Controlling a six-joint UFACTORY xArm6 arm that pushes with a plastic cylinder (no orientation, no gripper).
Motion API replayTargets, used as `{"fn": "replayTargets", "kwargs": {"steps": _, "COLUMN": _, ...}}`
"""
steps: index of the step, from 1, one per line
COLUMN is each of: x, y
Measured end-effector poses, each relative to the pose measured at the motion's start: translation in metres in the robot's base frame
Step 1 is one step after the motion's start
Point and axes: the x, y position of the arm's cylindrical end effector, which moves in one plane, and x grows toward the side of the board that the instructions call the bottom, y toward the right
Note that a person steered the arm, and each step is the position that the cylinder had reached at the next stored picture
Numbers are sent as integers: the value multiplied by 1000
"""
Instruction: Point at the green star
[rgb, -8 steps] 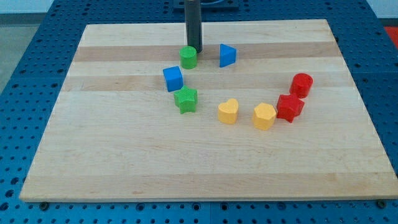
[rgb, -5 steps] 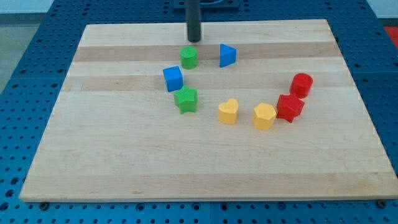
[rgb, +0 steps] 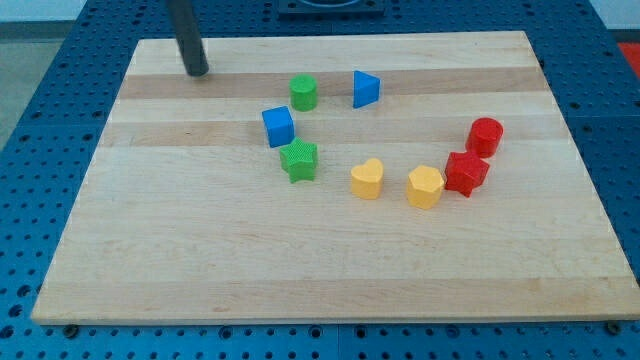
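Near the board's (rgb: 150, 250) top-left corner, my tip (rgb: 197, 72) stands well apart from the green star (rgb: 298, 160).

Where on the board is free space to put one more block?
The wide strip at the view's bottom, below the green star and yellow heart, is bare. So is the left side, below my tip. The centre is crowded.

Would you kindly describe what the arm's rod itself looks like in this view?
Only the rod shows: a straight, smooth, dark grey to black cylinder entering from the view's top, ending in my tip, blunt and flat. No cables, markings or labels are visible on it, and the rest of the arm is out of frame.
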Motion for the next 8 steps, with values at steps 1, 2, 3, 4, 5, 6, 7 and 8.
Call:
{"fn": "replayTargets", "kwargs": {"steps": 1, "x": 43, "y": 30}}
{"fn": "replayTargets", "kwargs": {"steps": 2, "x": 100, "y": 43}}
{"fn": "replayTargets", "kwargs": {"steps": 3, "x": 141, "y": 85}}
{"fn": "replayTargets", "kwargs": {"steps": 4, "x": 165, "y": 111}}
{"fn": "replayTargets", "kwargs": {"steps": 5, "x": 185, "y": 110}}
{"fn": "replayTargets", "kwargs": {"steps": 6, "x": 169, "y": 87}}
{"fn": "replayTargets", "kwargs": {"steps": 7, "x": 160, "y": 102}}
{"fn": "replayTargets", "kwargs": {"steps": 8, "x": 139, "y": 112}}
